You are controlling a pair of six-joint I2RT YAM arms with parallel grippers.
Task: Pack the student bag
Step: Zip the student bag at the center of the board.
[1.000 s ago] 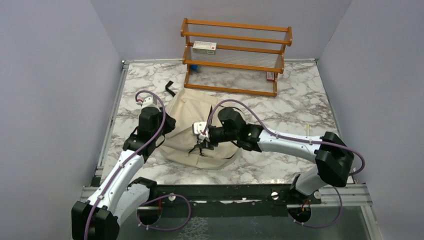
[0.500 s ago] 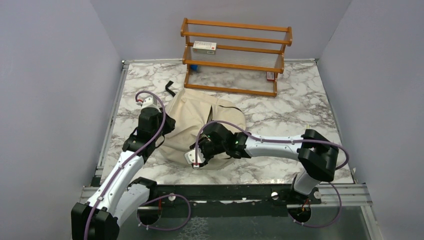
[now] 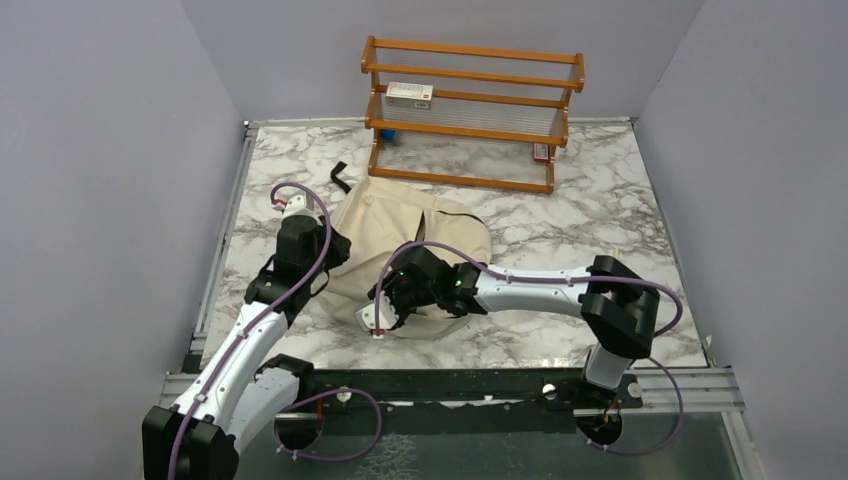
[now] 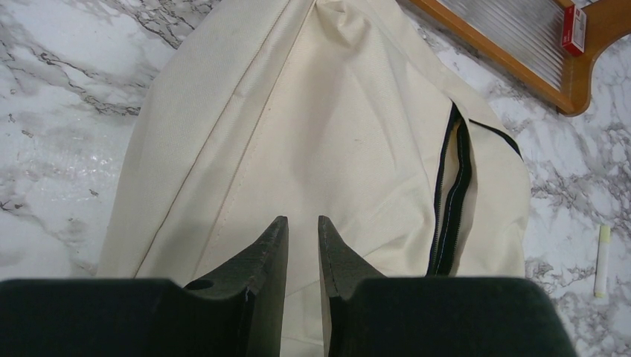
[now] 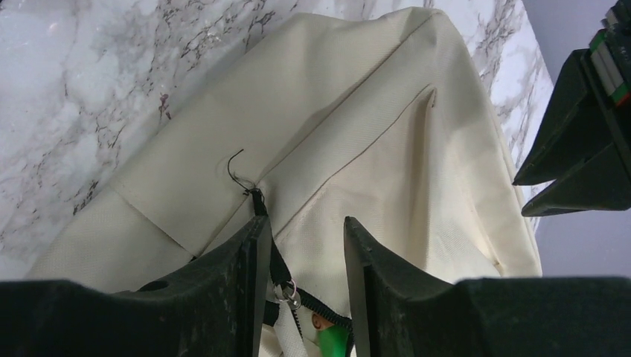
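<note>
Right end effector [image 5: 301,223] stands open, fingers astride the black zipper [image 5: 277,269] of the backpack [image 5: 350,111], which lies on the table [image 3: 560,230] beneath it. Left end effector [image 4: 303,221] sits over the cloth, fingers a slit apart; whether it pinches, I cannot tell.

The marble table [image 3: 600,190] carries a wooden rack [image 3: 460,180] at its 12 o'clock edge. The bag [image 3: 385,225] lies left of centre, a black strap [image 3: 340,176] trailing at its 11 o'clock. A pale stick [image 4: 603,260], perhaps a highlighter, lies near the bag.
</note>
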